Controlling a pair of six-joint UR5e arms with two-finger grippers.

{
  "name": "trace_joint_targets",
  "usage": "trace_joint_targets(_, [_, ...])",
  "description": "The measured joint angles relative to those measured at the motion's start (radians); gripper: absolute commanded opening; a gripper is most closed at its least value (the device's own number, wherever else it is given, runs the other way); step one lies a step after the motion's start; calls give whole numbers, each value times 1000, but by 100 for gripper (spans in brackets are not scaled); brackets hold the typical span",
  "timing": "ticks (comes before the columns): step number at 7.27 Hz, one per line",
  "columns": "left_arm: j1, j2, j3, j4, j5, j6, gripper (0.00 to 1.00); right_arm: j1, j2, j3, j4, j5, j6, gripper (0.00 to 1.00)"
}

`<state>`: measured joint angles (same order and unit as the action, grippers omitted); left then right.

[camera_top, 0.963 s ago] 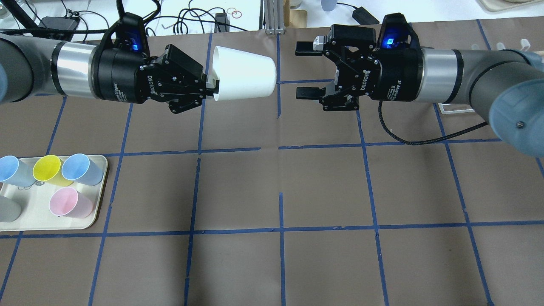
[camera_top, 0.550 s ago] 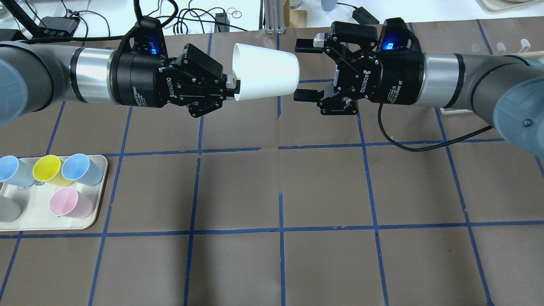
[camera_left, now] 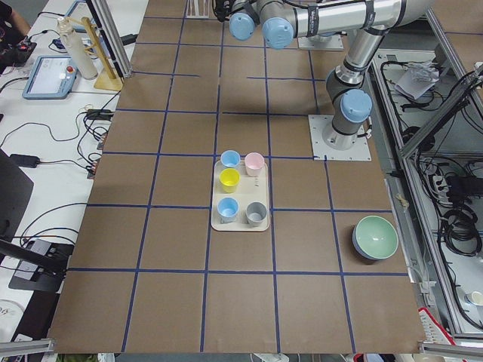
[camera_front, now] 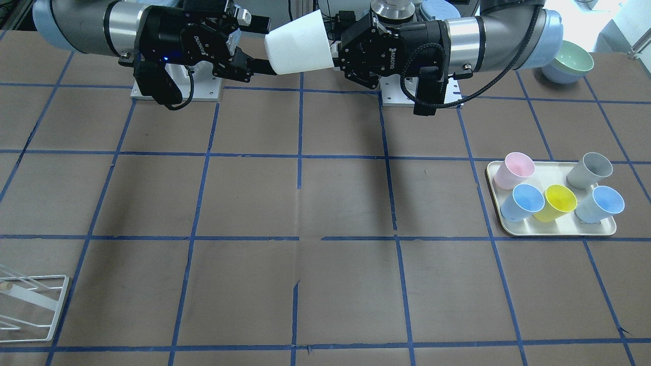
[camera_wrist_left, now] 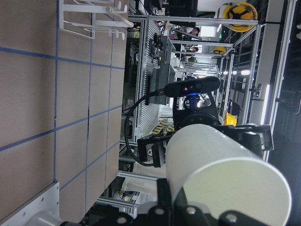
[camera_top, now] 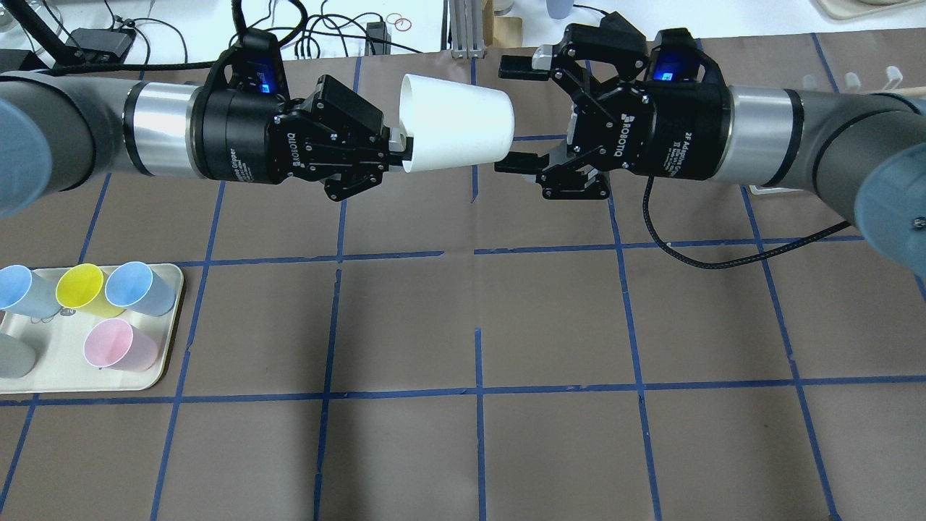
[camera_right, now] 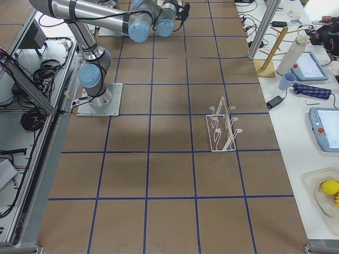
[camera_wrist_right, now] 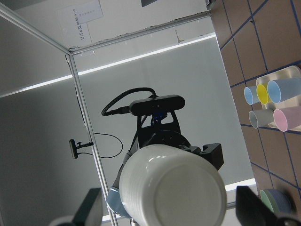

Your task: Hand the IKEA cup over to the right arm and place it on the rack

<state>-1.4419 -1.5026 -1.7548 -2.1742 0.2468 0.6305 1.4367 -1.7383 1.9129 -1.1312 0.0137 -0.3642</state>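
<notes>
The pale cream IKEA cup point(camera_top: 456, 123) hangs on its side in the air, base toward my right arm. My left gripper point(camera_top: 401, 148) is shut on its rim. My right gripper point(camera_top: 508, 116) is open, its fingertips either side of the cup's base and not touching it. In the front view the cup point(camera_front: 300, 46) lies between the left gripper point(camera_front: 336, 51) and the right gripper point(camera_front: 262, 44). The right wrist view shows the cup's base point(camera_wrist_right: 174, 188) dead ahead. The white wire rack point(camera_right: 222, 129) stands on the table far to my right, and also shows in the front view point(camera_front: 30, 305).
A cream tray point(camera_top: 65, 365) at my left holds yellow, pink, grey and two blue cups. Stacked bowls point(camera_front: 569, 61) sit near the left arm's base. Cables and clutter lie beyond the table's far edge.
The left arm carried the cup to the right and the right gripper stayed about where it was. The cup's base now sits between the right gripper's open fingertips.
</notes>
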Motion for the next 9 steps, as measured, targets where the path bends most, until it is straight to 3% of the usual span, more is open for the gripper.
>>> trace_joint_targets(3, [0,1,0,2,1,-2,0,19,7,1,-1,13,12,91])
trace_joint_targets(4, [0,2,0,2,2,-4,0,27,10,1,0,19,27,79])
trace_joint_targets(5, [0,2,0,3,2,-5,0,32,12,1,-1,21,52,55])
trace_joint_targets(7, [0,1,0,3,1,-6,0,35,13,1,-1,20,73,20])
trace_joint_targets(8, [0,1,0,4,2,-6,12,35,13,0,-1,20,76,8])
trace_joint_targets(9, [1,0,0,3,4,-5,99,35,12,-1,-2,20,77,5])
